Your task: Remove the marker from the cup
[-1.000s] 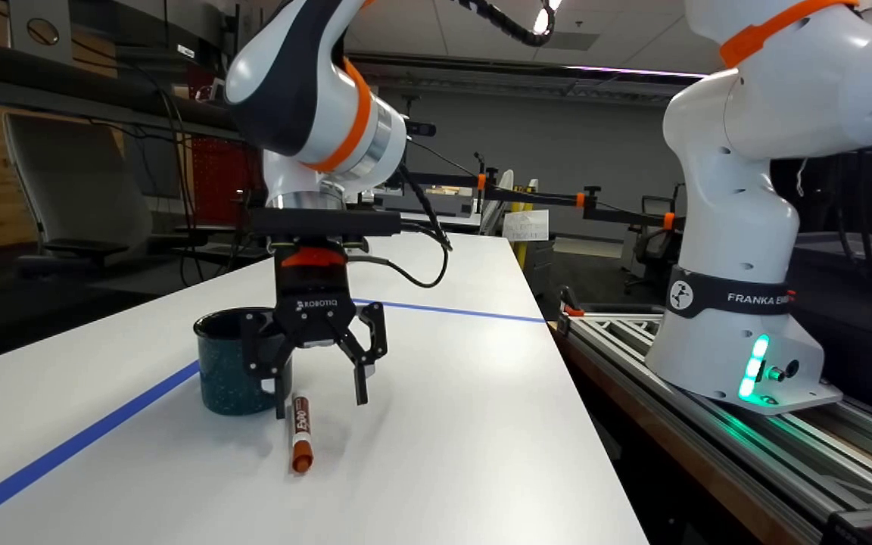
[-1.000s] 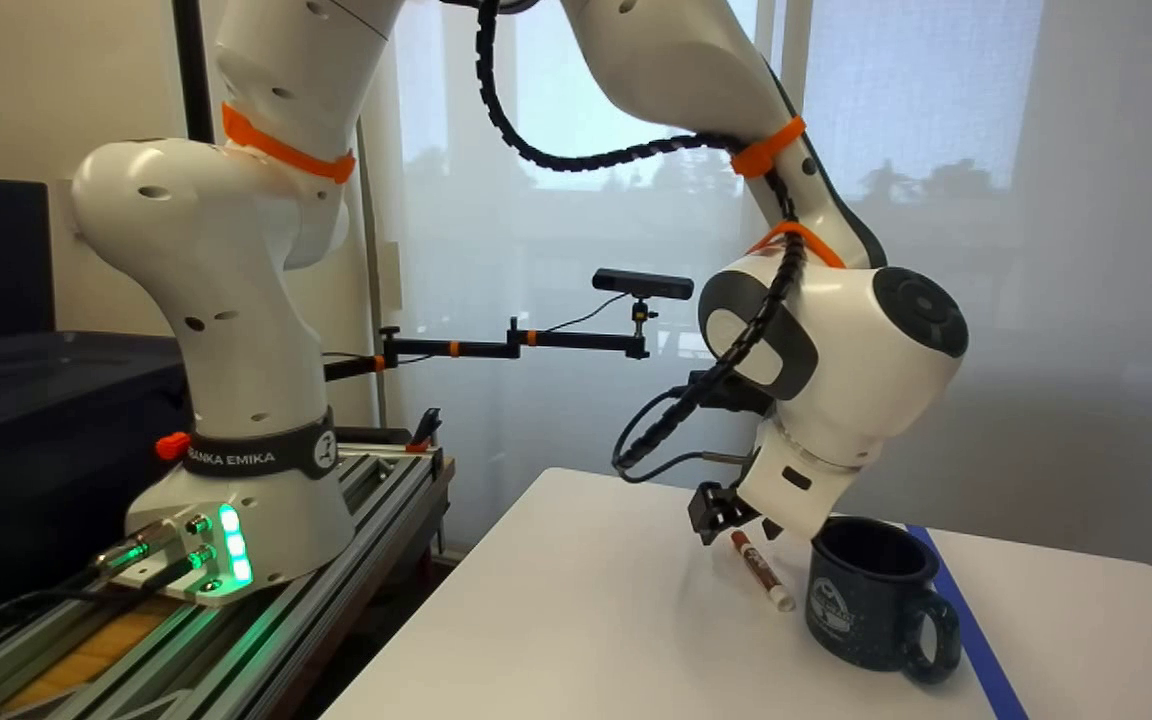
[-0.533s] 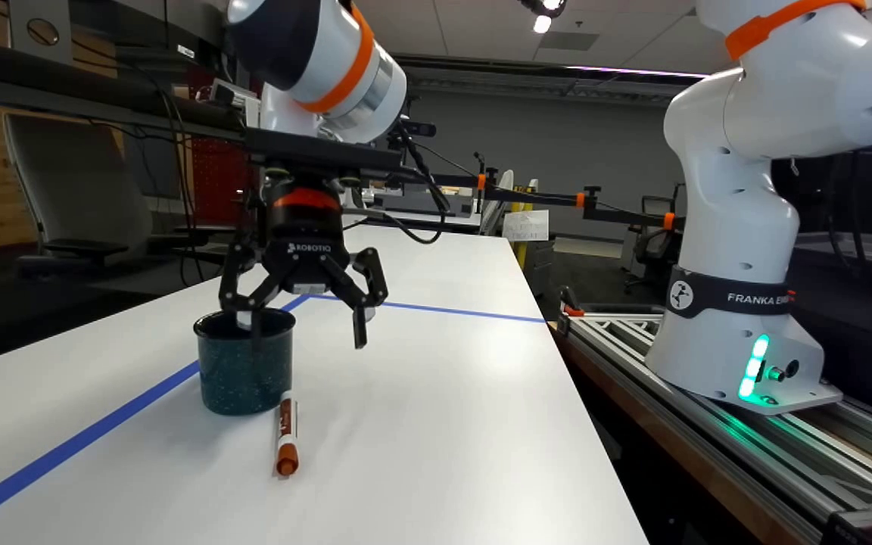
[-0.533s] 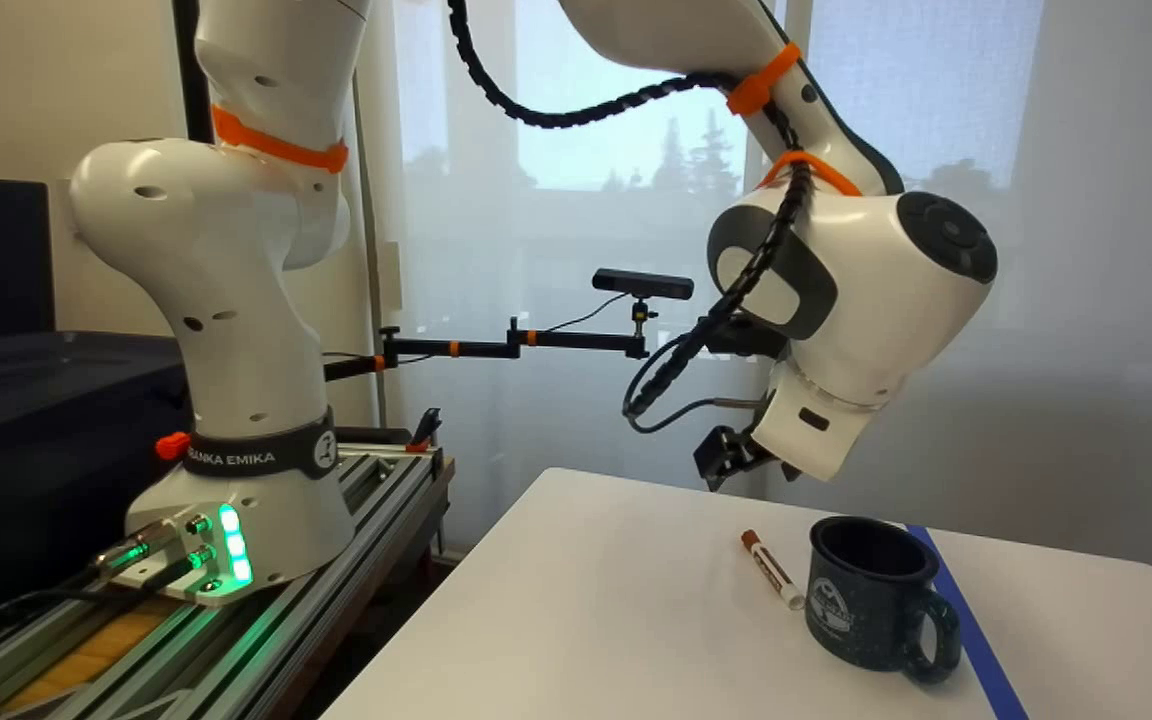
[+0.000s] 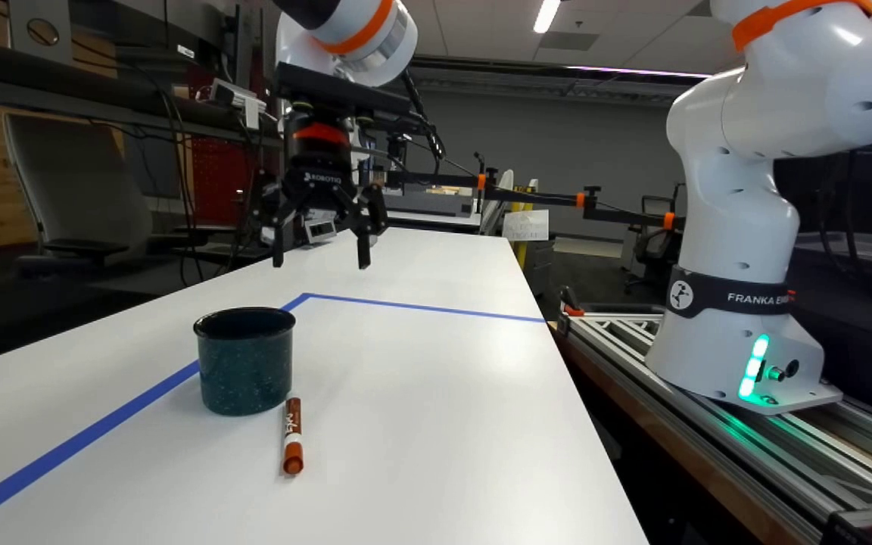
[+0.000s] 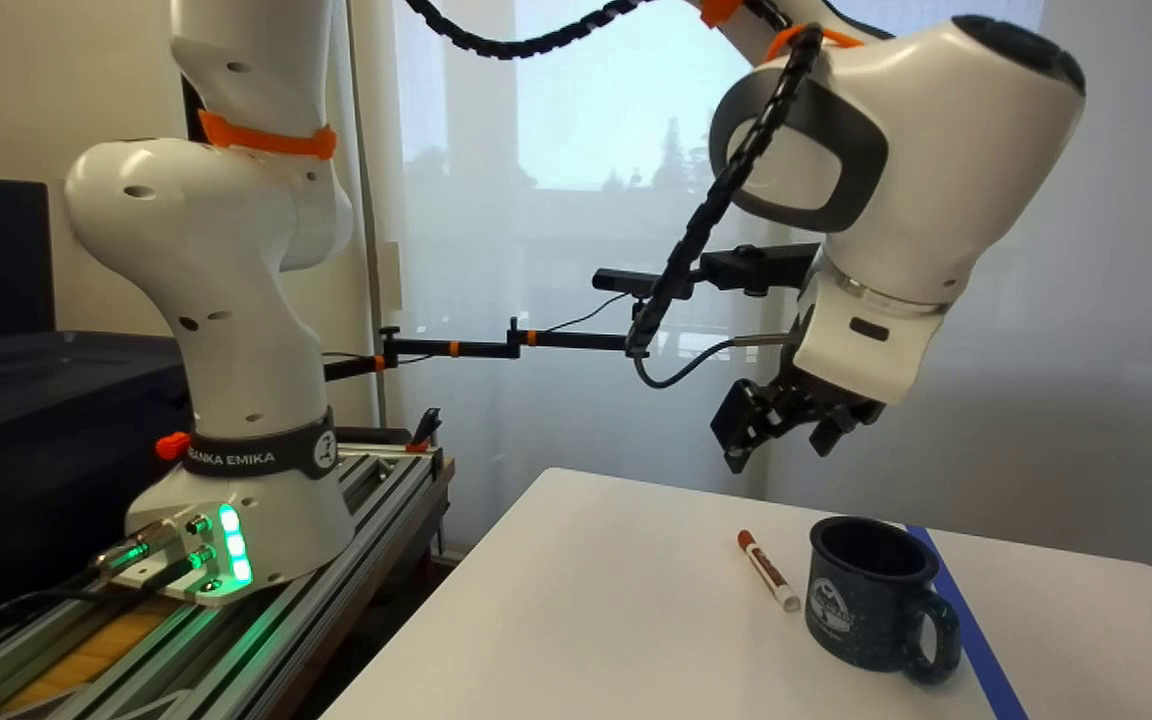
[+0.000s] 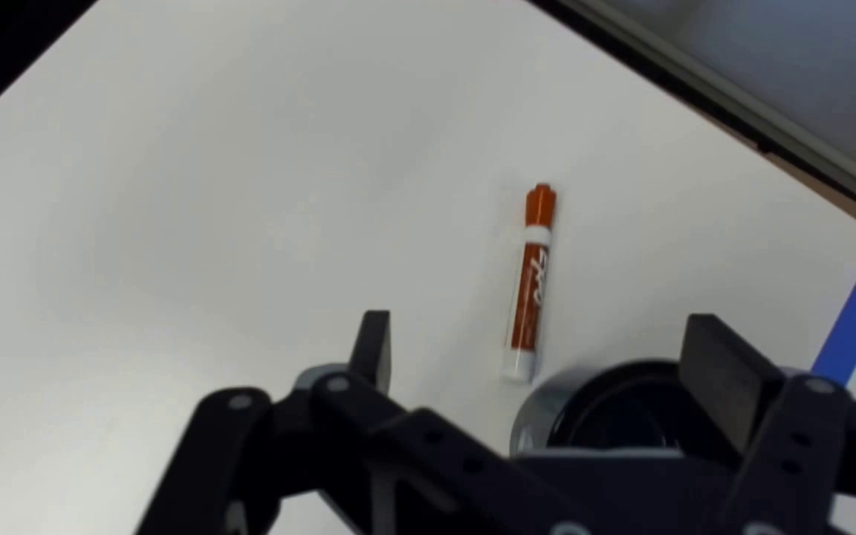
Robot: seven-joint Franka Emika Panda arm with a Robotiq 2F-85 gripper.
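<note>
The marker [image 5: 293, 437] is orange-brown with a white band and a pale end. It lies flat on the white table in both exterior views, beside the cup [image 5: 245, 371], pale end towards it. The marker [image 6: 768, 572] and the dark teal cup [image 6: 871, 600] also show in an exterior view; the cup stands upright. My gripper [image 5: 321, 261] is open and empty, well above the table. It also shows above the table here [image 6: 781, 455]. In the wrist view, the marker [image 7: 532, 286] appears ahead of the open fingers [image 7: 539, 318]; the gripper partly hides the cup [image 7: 576, 390].
Blue tape [image 5: 406, 306] runs along the table [image 5: 436, 424], passing behind the cup. The table's edge borders the robot's metal base rail [image 5: 708, 409]. A camera on a jointed bar [image 6: 576, 341] stands behind the arm. A chair [image 5: 76, 182] stands beyond the table.
The gripper has risen from low over the table, beside the marker, to well above it, fingers apart throughout. The marker has shifted slightly on the table. The cup has not moved.
</note>
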